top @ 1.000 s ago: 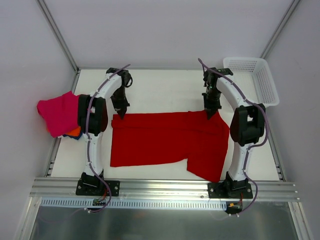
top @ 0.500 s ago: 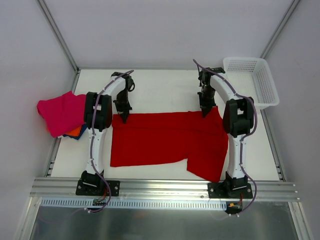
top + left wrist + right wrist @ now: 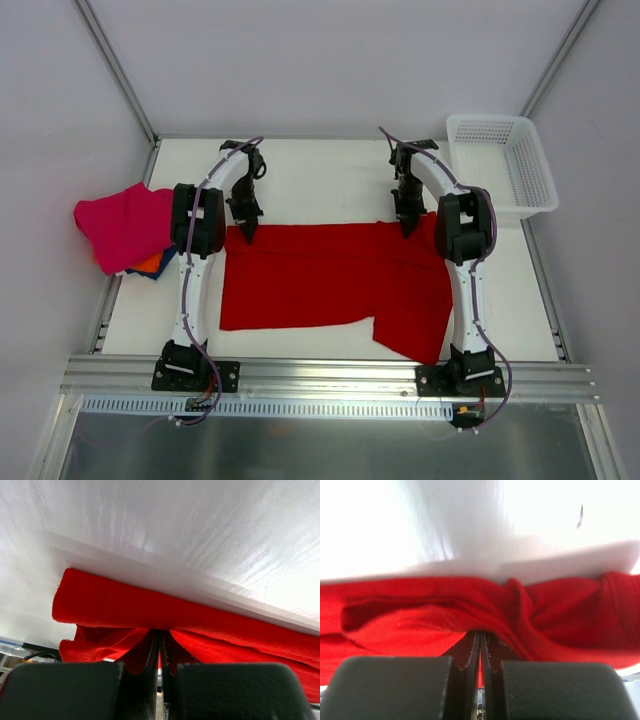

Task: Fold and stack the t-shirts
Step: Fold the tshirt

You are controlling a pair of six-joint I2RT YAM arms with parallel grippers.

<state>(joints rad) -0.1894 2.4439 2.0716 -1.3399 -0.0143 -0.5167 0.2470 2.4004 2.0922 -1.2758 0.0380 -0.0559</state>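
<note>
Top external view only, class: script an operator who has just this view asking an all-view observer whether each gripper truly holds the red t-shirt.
Operator: Is the left gripper actually gripping the red t-shirt?
Observer: Yes. Its wrist view shows red cloth pinched between shut fingers.
Operator: And the right gripper?
Observer: Also shut on red cloth, and a wrinkle bunches up beside its fingers.
</note>
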